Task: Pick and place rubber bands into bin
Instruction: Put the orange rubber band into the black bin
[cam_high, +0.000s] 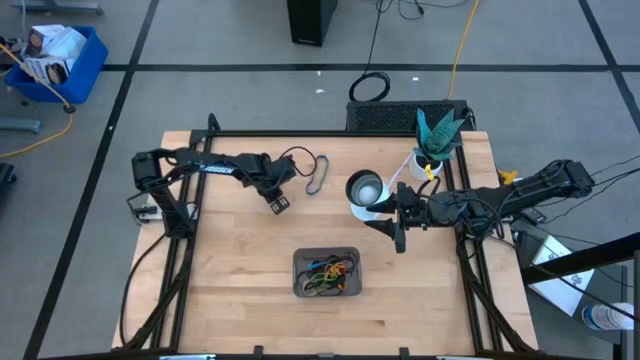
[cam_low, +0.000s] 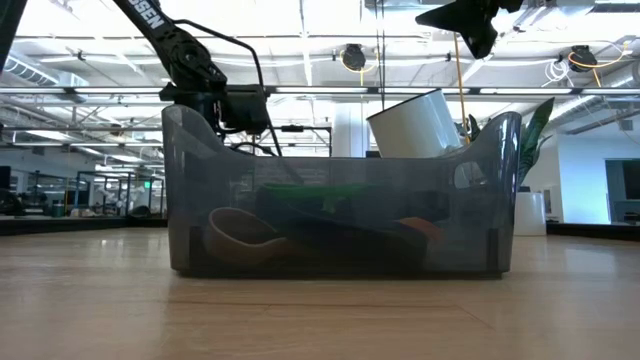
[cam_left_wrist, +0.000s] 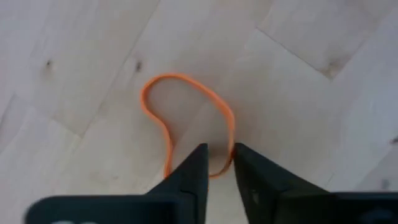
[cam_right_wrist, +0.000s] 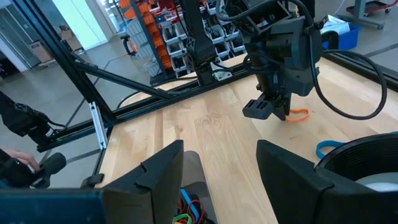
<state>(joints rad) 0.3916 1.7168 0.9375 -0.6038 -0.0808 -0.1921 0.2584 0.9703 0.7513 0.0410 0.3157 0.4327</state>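
Rubber bands, mixed colours, lie heaped in the bin at front centre of the wooden table. Bin's translucent grey wall fills the low view. Lettering on the left arm is only partly legible. Right arm waits beside the round white-and-silver cup, with a potted plant behind it; right gripper fingers half open, nothing between them. A blue band lies loose beside the left gripper. Left gripper is down at the table, fingers narrowed to a slim gap, closing around one end of the orange rubber band, which lies flat on the wood.
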